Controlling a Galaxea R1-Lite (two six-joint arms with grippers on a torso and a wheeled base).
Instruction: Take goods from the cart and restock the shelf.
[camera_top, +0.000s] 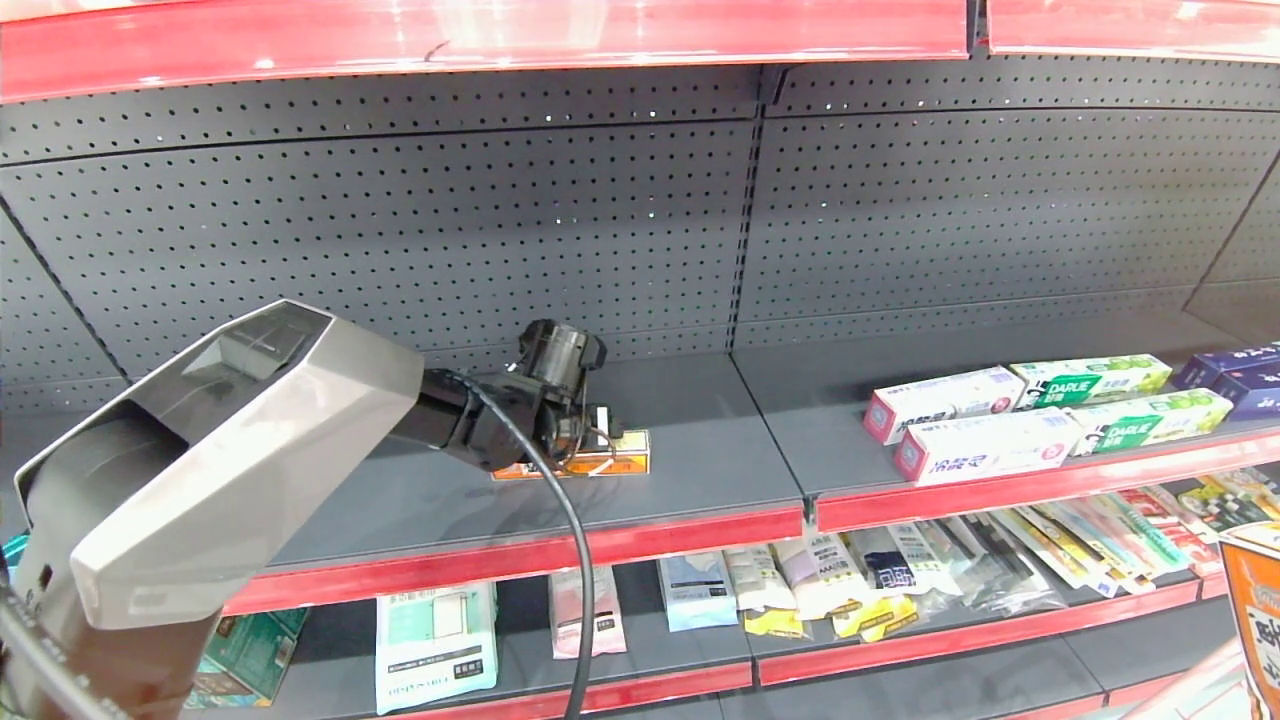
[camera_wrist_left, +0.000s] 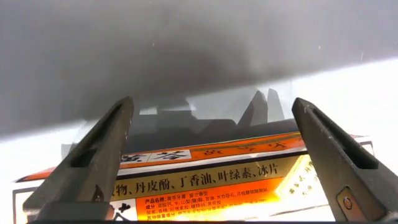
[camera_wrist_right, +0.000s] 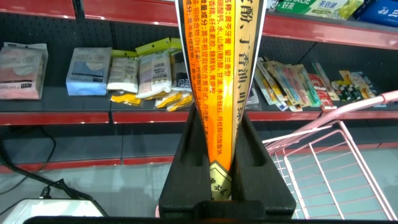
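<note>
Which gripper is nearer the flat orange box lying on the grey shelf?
Left. The left gripper straddles the flat orange box; the right gripper, far away, clamps a second orange box.

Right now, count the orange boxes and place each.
2. One orange box lies on the shelf by the left gripper; one is clamped in the right gripper. The cart may hide more.

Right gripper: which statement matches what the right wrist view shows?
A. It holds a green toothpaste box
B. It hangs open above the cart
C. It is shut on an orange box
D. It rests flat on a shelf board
C: the fingers of the right gripper are closed against both sides of the orange box, which stands up between them.
</note>
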